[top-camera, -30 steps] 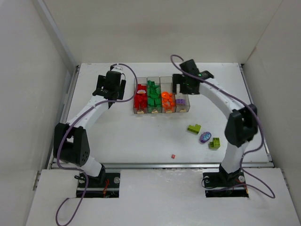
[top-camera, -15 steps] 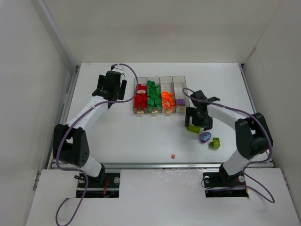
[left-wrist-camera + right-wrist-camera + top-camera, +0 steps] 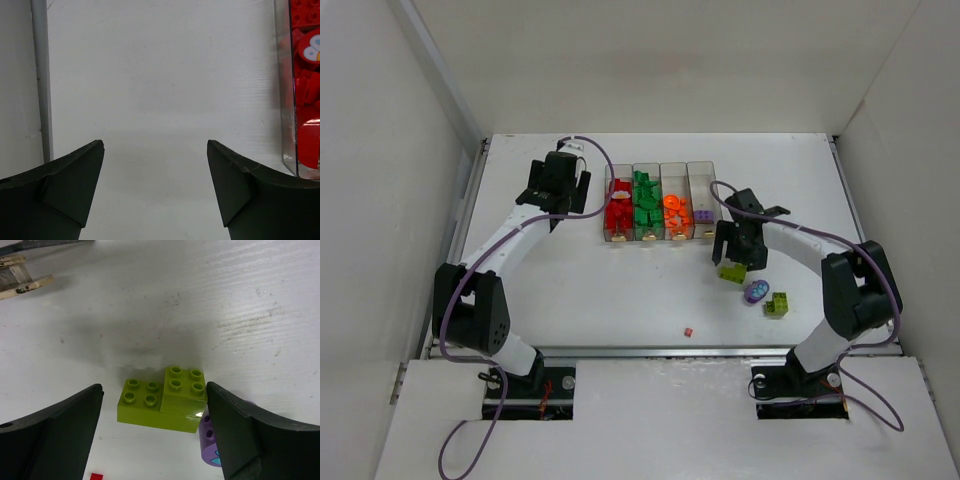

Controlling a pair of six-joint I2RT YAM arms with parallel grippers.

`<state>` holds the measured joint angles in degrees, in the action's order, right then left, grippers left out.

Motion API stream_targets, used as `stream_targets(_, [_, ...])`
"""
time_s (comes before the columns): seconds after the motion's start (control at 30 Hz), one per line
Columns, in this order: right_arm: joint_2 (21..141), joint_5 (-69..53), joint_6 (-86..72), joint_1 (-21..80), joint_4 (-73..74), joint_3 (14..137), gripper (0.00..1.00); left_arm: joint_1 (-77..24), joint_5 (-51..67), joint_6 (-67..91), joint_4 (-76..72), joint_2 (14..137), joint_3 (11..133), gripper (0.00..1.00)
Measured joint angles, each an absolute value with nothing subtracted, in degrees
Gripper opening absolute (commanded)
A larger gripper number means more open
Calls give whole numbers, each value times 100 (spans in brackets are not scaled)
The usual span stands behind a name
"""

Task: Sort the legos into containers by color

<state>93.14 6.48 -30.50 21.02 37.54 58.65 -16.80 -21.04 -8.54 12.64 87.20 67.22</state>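
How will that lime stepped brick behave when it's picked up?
The lime brick looks like hard moulded plastic, so likely stiff and light. It sits flat, studs up, so it shouldn't roll. Its glossy sides might slip.

Four bins (image 3: pixel 661 203) stand joined in a row. Loose on the tabletop (image 3: pixel 570 290): one lime brick (image 3: pixel 162 405) between the right fingers (image 3: pixel 250 435), a second lime brick (image 3: pixel 777 304) well apart from them, one purple piece (image 3: pixel 207 447) just beside them, one red bit (image 3: pixel 688 331).

White table (image 3: pixel 620 290), pale walls (image 3: pixel 380 150)
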Motion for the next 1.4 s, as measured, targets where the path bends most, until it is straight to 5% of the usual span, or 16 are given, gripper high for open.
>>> stream_targets(1.4, [8342, 1299, -4075, 1767, 3496, 4858, 68, -1680, -1776, -854, 1271, 8602, 6707, 82])
